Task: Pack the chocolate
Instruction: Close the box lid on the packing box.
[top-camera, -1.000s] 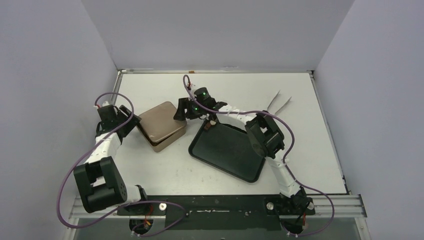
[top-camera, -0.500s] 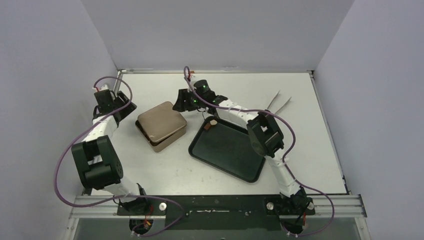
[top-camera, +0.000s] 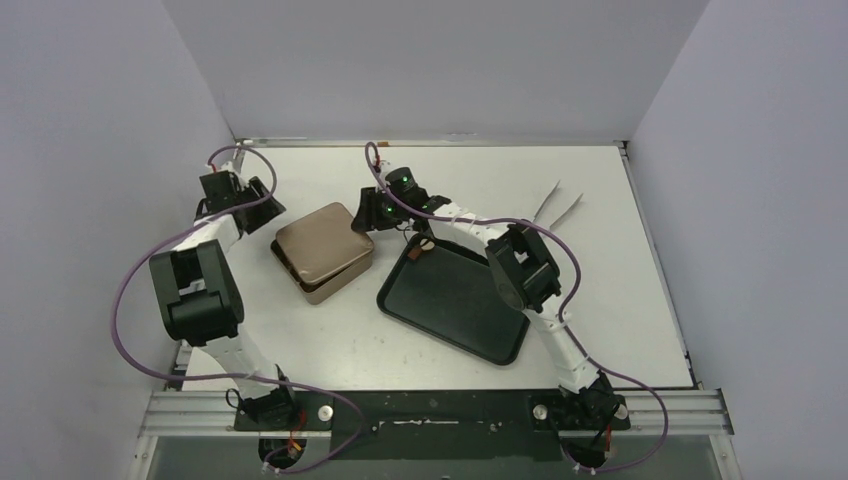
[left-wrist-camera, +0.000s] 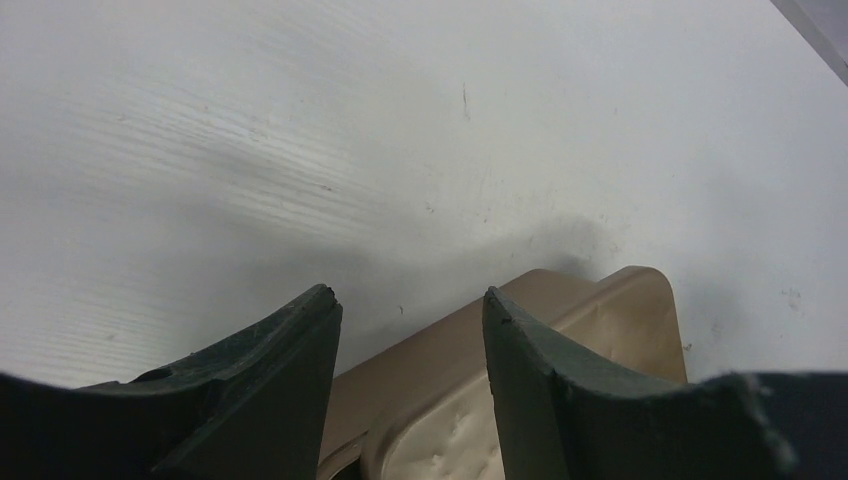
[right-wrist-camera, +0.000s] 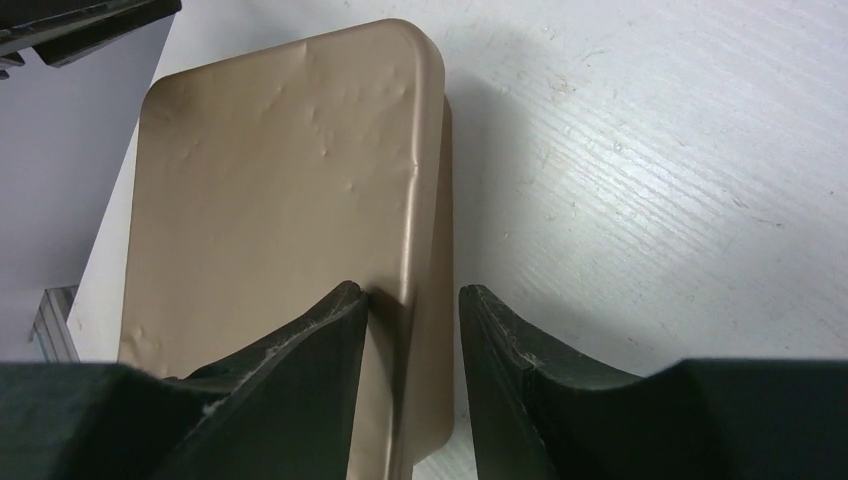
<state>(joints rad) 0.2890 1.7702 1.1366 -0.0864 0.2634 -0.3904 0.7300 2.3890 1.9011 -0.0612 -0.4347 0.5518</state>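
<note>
On the lilac-walled white table, chocolate is lying at the black tray's 11 o'clock corner; left gripper is hanging spread, right gripper straddling the tin lid, grip unclear.

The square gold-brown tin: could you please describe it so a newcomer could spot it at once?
On the white table, look left of centre. The square gold-brown tin with rounded corners sits there, lid on, beside the flat black tray; it alone is tan and boxy.
</note>
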